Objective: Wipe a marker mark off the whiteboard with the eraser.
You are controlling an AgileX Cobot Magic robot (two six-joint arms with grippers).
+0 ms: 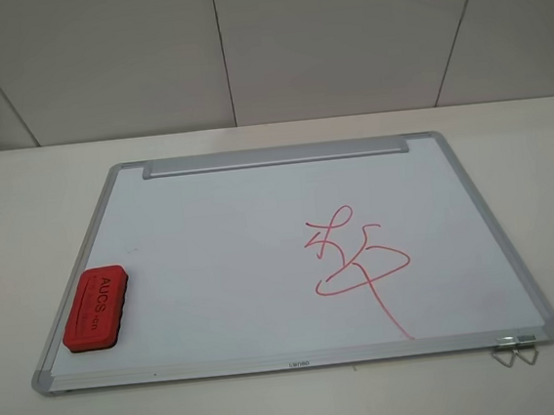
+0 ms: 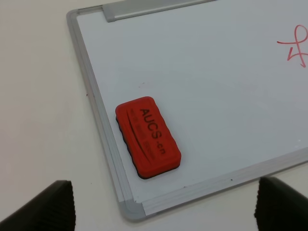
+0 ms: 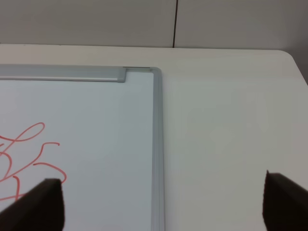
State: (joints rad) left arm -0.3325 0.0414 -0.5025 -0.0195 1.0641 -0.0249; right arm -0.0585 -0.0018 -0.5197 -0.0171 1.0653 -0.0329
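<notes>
One whiteboard (image 1: 212, 243) lies flat on the white table (image 1: 20, 193), its silver tray bar (image 1: 274, 156) along the far edge. On its surface sit two things: the red eraser (image 1: 96, 307), lettered AUCS, resting near the left frame by the near-left corner, and a looping red scribble (image 1: 353, 259) with a long diagonal tail, right of centre and well apart from the eraser. No smaller stacked-stroke mark can be made out. Both the left gripper (image 2: 163, 207) and right gripper (image 3: 163, 204) are spread wide, holding nothing. A metal clip (image 1: 515, 349) hangs at the near-right corner.
</notes>
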